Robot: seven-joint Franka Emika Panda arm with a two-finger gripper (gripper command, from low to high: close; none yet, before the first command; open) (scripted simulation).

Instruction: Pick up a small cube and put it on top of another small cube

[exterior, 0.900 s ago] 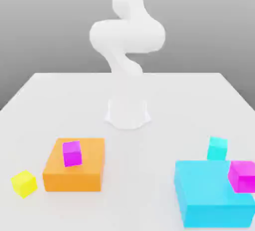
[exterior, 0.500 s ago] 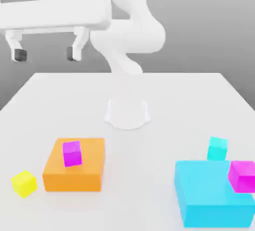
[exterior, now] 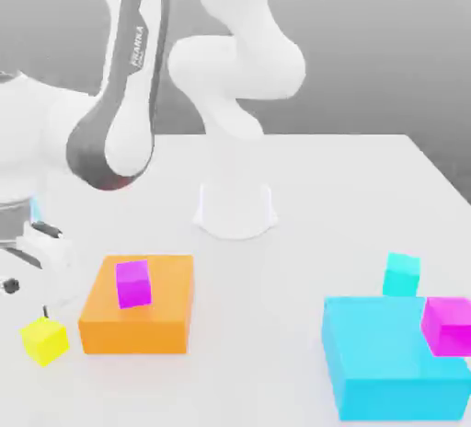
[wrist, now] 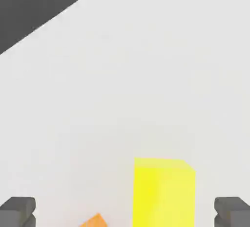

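The small yellow cube (exterior: 43, 340) lies on the white table near the front of the exterior view's left, just beside the orange block (exterior: 138, 319). My gripper (exterior: 28, 298) hangs low right above and slightly behind it. In the hand view the yellow cube (wrist: 163, 192) stands between my two dark fingertips (wrist: 17, 210), closer to one of them and touching neither. The gripper (wrist: 124, 212) is open and wide, with nothing held.
A small magenta cube (exterior: 133, 283) rests on the orange block, whose corner (wrist: 95, 220) shows by the yellow cube. On the exterior view's right are a large cyan block (exterior: 391, 361), a magenta cube (exterior: 448, 326) on it, and a small cyan cube (exterior: 401, 273). The robot base (exterior: 235, 209) stands mid-table.
The arm has swung down from high at the exterior view's left to just above the yellow cube. The cubes and blocks have not moved.
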